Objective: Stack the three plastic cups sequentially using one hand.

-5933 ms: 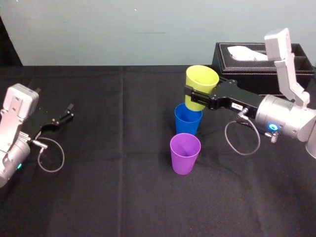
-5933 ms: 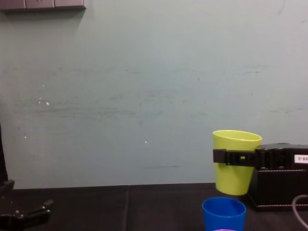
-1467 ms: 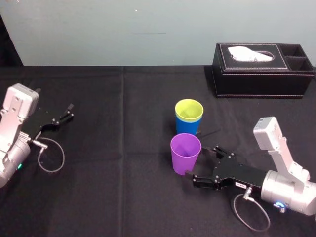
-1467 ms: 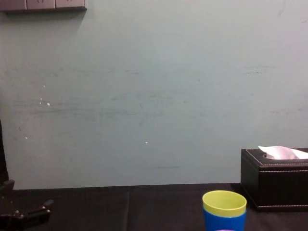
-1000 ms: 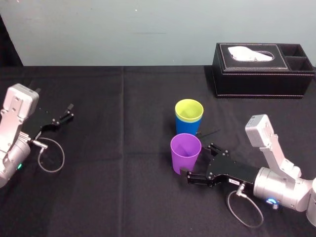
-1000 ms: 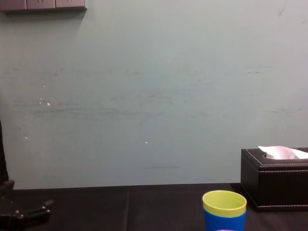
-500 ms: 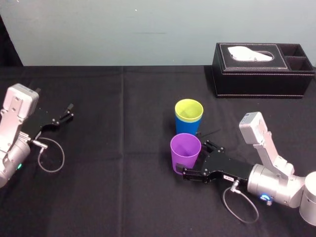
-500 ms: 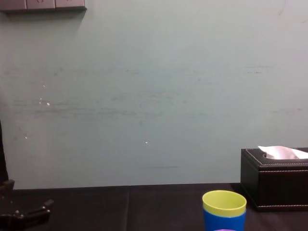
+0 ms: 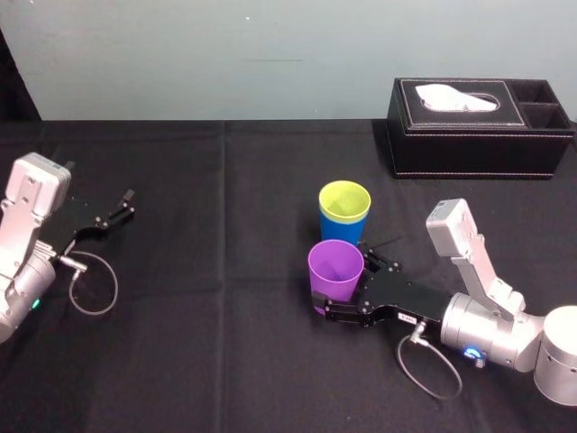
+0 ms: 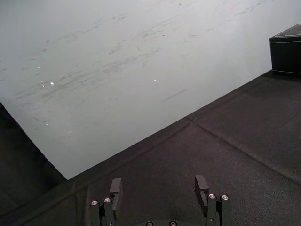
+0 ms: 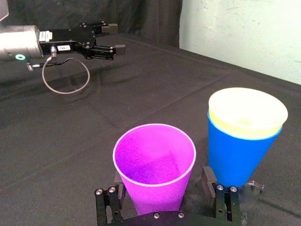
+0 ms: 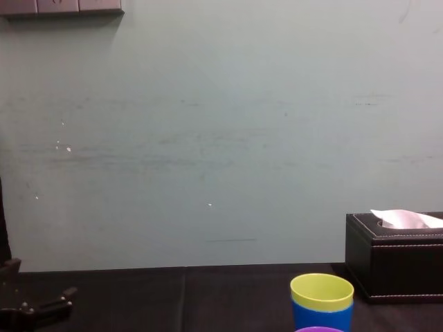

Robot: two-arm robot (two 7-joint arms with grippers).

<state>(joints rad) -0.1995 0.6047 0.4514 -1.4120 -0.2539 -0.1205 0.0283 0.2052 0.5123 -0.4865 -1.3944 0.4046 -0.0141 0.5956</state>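
Logging head view: right gripper (image 9: 343, 284) is spread open, its jaws straddling the lower half of the purple cup (image 9: 335, 263). The yellow-green cup (image 9: 344, 200) sits nested in the blue cup (image 9: 341, 230) just beyond its fingertips. Right wrist view: I see a gap between one finger (image 11: 207, 175) and the purple cup. Left wrist view: left gripper (image 10: 157, 186) parked, fingers apart.

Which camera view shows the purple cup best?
The right wrist view: the purple cup is close, with its whole rim, inside and wall seen between the fingers of the right gripper. The head view shows it from above, farther off. The chest view shows a sliver of its rim.
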